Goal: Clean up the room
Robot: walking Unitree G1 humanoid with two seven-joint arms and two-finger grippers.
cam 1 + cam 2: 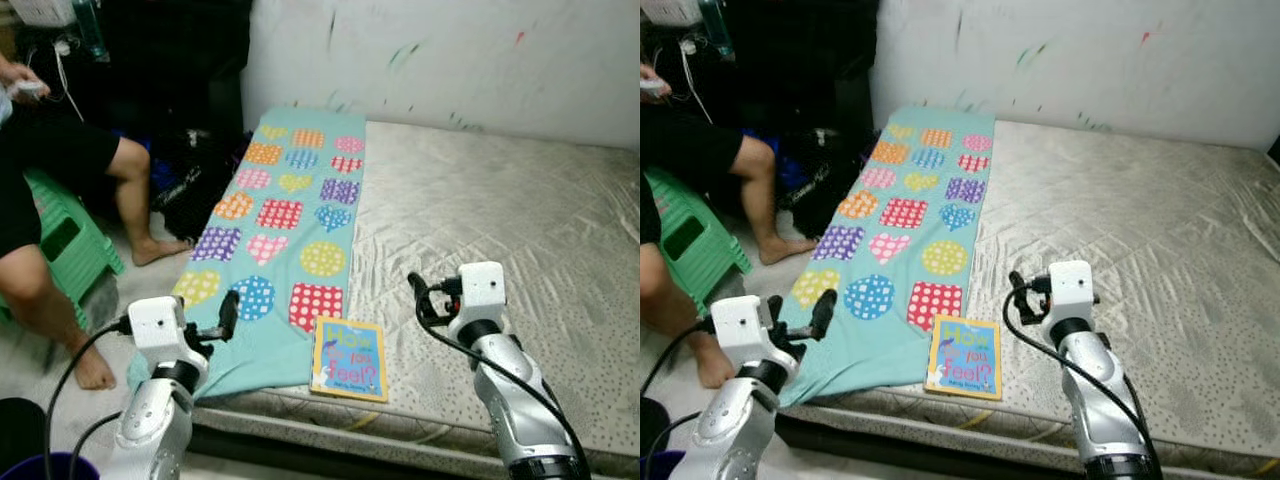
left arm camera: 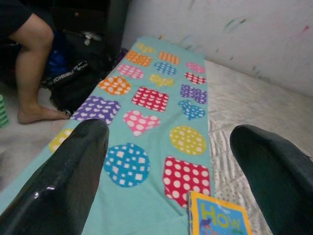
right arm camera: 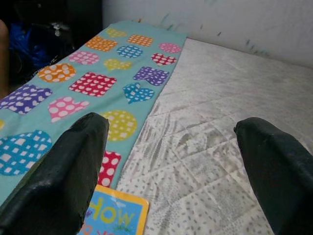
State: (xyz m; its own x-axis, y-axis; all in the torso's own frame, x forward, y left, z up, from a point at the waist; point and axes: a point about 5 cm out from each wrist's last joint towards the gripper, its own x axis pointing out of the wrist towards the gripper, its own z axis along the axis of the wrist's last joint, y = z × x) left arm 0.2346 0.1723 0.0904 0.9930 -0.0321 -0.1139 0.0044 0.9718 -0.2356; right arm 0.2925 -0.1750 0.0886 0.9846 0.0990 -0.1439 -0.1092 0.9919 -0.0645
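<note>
Left gripper (image 1: 228,312): fingers spread wide, holding nothing, hovering over the near edge of the mat (image 1: 285,215), to the robot's left of the book (image 1: 349,358). Right gripper (image 1: 420,296): also wide open and empty, raised over bare mattress (image 1: 520,220), to the right of the book and a little beyond it.

Book lies flat at the mattress's near edge, its left side overlapping the mat's corner, between the two grippers. Judged the likeliest item to tidy.

Risks, as judgement:
- Book is thin and flat on soft padding; fingers coming straight down may press it into the mattress or skid off the glossy cover.
- A push toward the robot could tip it over the near edge onto the floor.
- Fingers could snag the mat under the book's left side and drag the cloth along.
- A person (image 1: 60,190) sits on a green stool (image 1: 70,245) beyond the mat's left edge (bare feet on the floor, close to the left arm's sweep); a wide swing risks contact.

Writing: cover reads "How … you feel?"; second word partly unclear. A dark bag (image 2: 73,83) left of the mat carries white lettering, too blurred to read.
</note>
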